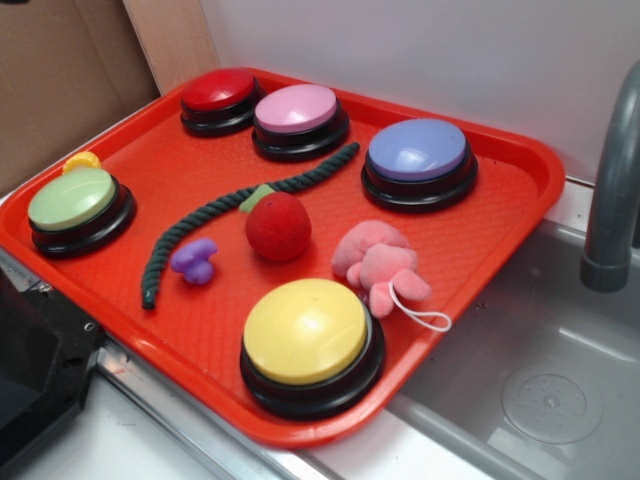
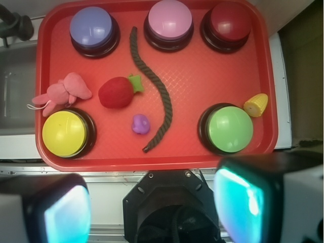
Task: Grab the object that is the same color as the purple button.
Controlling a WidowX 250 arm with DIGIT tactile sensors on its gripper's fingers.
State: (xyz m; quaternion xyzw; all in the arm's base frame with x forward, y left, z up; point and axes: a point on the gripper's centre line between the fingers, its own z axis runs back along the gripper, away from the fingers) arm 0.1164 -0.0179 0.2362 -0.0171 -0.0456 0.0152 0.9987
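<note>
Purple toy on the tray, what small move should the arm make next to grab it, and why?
Probably move the hand forward over the purple toy, then lower. The hand looks open and sits off the tray; the toy lies free between the rope and yellow button.

Red tray [image 1: 520,165], 4 other buttons.

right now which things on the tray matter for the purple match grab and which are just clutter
Job: small lumpy purple plastic toy; lavender-blue dome button.

Clutter: red plush ball; pink plush toy; dark green rope; yellow corn toy; pink, red, green, yellow dome buttons.
</note>
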